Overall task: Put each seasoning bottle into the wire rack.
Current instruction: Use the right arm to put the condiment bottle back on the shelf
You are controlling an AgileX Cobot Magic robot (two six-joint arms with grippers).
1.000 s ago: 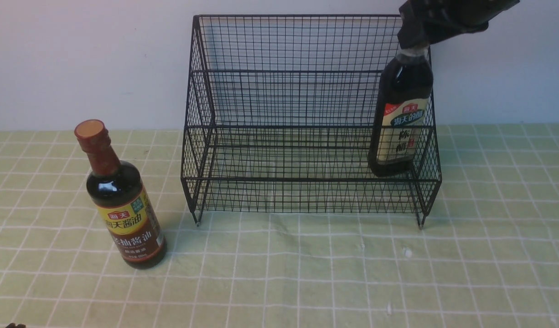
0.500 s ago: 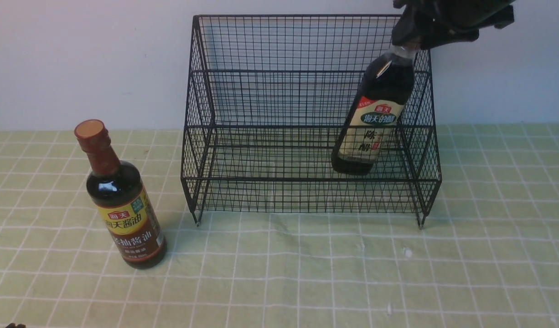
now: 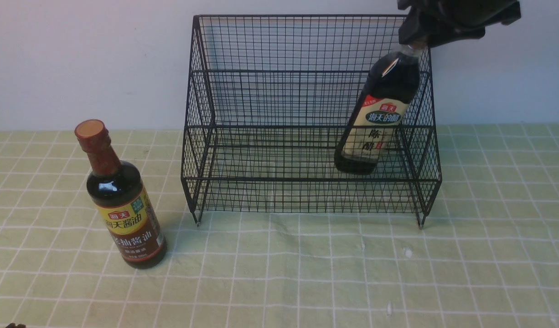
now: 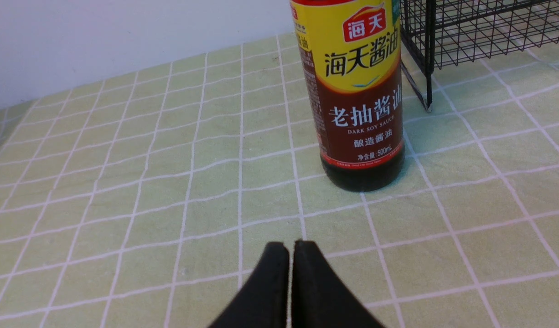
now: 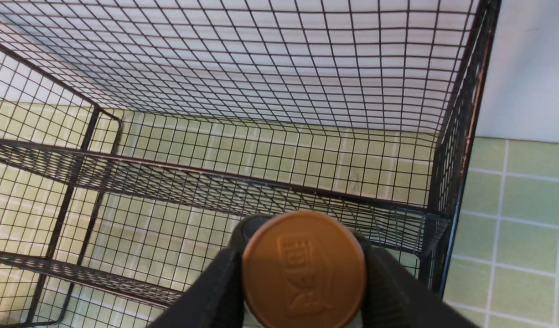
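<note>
The taller seasoning bottle (image 3: 375, 132), dark with a cream label, hangs tilted inside the right end of the black wire rack (image 3: 279, 73). Its base leans left, low over the lower tier. My right gripper (image 3: 414, 38) is shut on its tan cap (image 5: 303, 269), one finger on each side. The round seasoning bottle (image 3: 124, 214) has a red-brown neck wrap and a yellow-brown label. It stands upright on the table left of the rack. My left gripper (image 4: 291, 248) is shut and empty, low over the cloth in front of that bottle (image 4: 359, 91).
A green checked tablecloth (image 3: 307, 273) covers the table. A plain pale wall runs close behind the rack. The rack's near left foot (image 4: 427, 108) stands just beside the round bottle.
The taller bottle was upright at the rack's right side; it now tilts, its base swung left into the rack. The left gripper and the round bottle have not moved.
</note>
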